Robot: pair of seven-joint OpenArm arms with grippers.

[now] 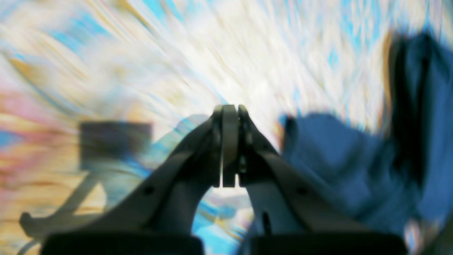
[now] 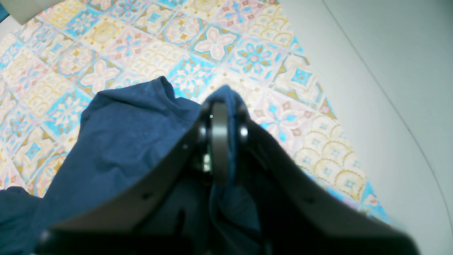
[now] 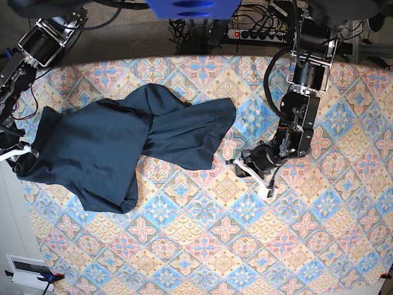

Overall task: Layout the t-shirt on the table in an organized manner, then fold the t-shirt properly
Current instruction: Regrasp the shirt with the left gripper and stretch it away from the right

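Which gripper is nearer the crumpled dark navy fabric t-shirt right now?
Right. The right gripper is shut on the dark navy t-shirt, pinching its edge at the table's side. The left gripper is shut on nothing, near the shirt's other end.

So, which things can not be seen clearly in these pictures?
- Left wrist view: motion blur smears the tile-patterned table cloth and the dark navy fabric t-shirt; no detail is readable.
- Right wrist view: the right gripper covers the cloth pinched in its jaws, so which part is held is unclear.
- Base view: folds hide the t-shirt's neck and sleeves; the right gripper sits at the picture's left edge.
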